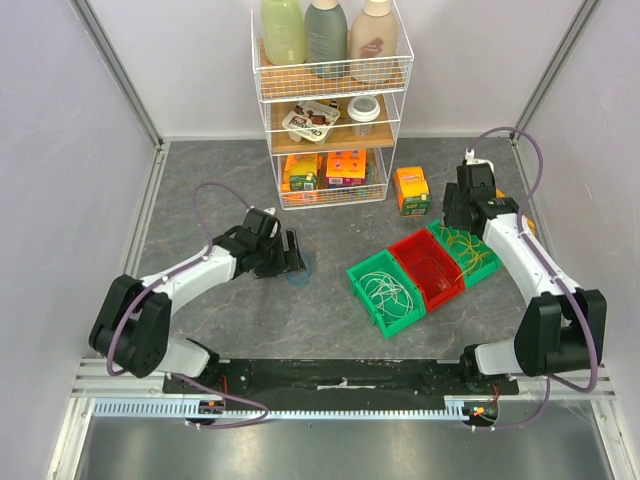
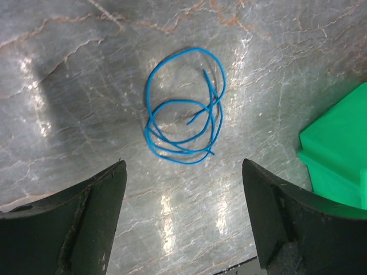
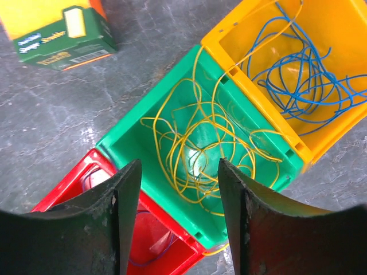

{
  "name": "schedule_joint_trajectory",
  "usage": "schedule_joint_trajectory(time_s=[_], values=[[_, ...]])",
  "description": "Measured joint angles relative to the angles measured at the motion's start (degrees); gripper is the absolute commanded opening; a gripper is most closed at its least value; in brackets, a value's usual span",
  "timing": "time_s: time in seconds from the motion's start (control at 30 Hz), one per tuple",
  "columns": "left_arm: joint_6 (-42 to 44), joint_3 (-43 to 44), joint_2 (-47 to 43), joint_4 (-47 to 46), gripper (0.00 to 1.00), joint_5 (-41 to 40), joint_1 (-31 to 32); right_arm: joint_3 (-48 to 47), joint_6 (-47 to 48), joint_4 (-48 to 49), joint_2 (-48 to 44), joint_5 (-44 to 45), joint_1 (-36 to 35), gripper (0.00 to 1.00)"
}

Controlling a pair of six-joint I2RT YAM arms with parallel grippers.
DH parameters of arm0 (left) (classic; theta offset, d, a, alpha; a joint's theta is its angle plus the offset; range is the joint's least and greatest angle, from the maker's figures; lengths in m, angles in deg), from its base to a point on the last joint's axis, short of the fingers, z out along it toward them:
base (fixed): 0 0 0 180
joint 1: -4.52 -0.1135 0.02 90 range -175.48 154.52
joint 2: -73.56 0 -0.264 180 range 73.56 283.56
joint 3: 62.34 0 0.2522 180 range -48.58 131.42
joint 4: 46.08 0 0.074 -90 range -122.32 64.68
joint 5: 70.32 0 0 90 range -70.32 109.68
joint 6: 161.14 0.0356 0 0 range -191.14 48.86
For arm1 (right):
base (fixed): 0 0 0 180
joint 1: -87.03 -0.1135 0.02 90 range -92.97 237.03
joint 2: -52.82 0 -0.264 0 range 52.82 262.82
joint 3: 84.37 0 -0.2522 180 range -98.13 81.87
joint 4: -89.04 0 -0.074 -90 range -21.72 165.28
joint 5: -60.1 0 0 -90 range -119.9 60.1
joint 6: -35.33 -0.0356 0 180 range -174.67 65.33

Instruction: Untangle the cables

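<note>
A loose blue cable (image 2: pixel 184 109) lies in small loops on the grey table, just ahead of my left gripper (image 2: pixel 183 162), which is open and empty above the table; in the top view the left gripper (image 1: pixel 292 256) sits beside the blue cable (image 1: pixel 301 270). My right gripper (image 3: pixel 179 162) is open and empty above a green bin (image 3: pixel 132 146) holding tangled yellow cables (image 3: pixel 206 143). Next to it, a yellow bin (image 3: pixel 229 46) holds blue cables (image 3: pixel 298 71). A red bin (image 3: pixel 189 246) holds a thin dark wire. In the top view a nearer green bin (image 1: pixel 368 300) holds white cables (image 1: pixel 388 290).
A white wire shelf rack (image 1: pixel 330 110) with bottles, cups and boxes stands at the back centre. An orange and green box (image 1: pixel 411 190) lies beside it, also in the right wrist view (image 3: pixel 60 28). A corner of the nearer green bin (image 2: pixel 338 154) is right of the left gripper.
</note>
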Motion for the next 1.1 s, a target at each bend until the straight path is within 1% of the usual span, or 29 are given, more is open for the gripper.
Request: schedule_joint_trajectory(time_s=[0.17,0.27,0.33,0.37,0.4,0.47,0.53,0.6,0.67,0.73,0.8,0.9,1.0,1.1], values=[[-0.44,2.14,4.35,-1.60,0.65,-1.11,1.09,-1.25,0.17,-1.40,-3.08,0.94,-0.66,0.71],[-0.81,3.04,7.39,-1.88,0.47,-1.75,1.36,-1.40,-0.04,-1.53,-3.58,3.56,-0.42,0.71],[-1.07,3.32,9.18,-1.99,0.29,-2.03,1.40,-1.38,-0.33,-1.44,-3.28,4.22,0.09,0.70],[-1.27,3.32,9.79,-1.95,0.15,-2.19,1.40,-1.38,-0.44,-1.16,-2.99,4.15,0.52,0.67],[-1.46,3.32,10.19,-1.88,0.07,-2.32,1.40,-1.36,-0.50,-0.63,-2.38,3.96,1.20,0.65],[-1.75,3.32,10.38,-1.75,0.03,-2.73,1.44,-1.36,-0.50,0.55,-0.66,3.74,2.08,0.59],[-1.77,3.32,9.99,-1.66,0.02,-3.37,1.44,-1.36,-0.37,1.66,2.49,3.98,2.67,0.55],[-1.75,3.30,8.39,-1.05,0.02,-3.56,1.44,-1.36,-0.39,2.01,5.55,4.22,2.73,0.52],[-1.66,3.21,4.46,-0.31,0.02,-3.54,1.44,-1.29,-0.35,1.99,7.80,4.59,2.71,0.50],[-1.33,3.21,-0.57,0.31,0.02,-3.50,1.44,-0.96,-0.31,1.97,8.39,5.29,2.56,0.41],[-0.70,3.21,-6.69,0.63,0.02,-3.45,1.44,-0.72,0.02,1.95,8.39,6.38,2.56,0.28],[0.33,3.28,-14.12,1.07,0.02,-3.34,1.44,-0.42,0.35,2.05,8.41,7.13,2.56,0.16],[1.57,3.34,-19.74,2.86,0.02,-3.26,1.44,0.50,0.17,2.62,8.68,6.49,2.56,0.00],[2.89,3.67,-23.50,5.07,0.02,-3.23,1.44,2.60,0.00,3.91,9.49,3.21,2.56,0.00]])
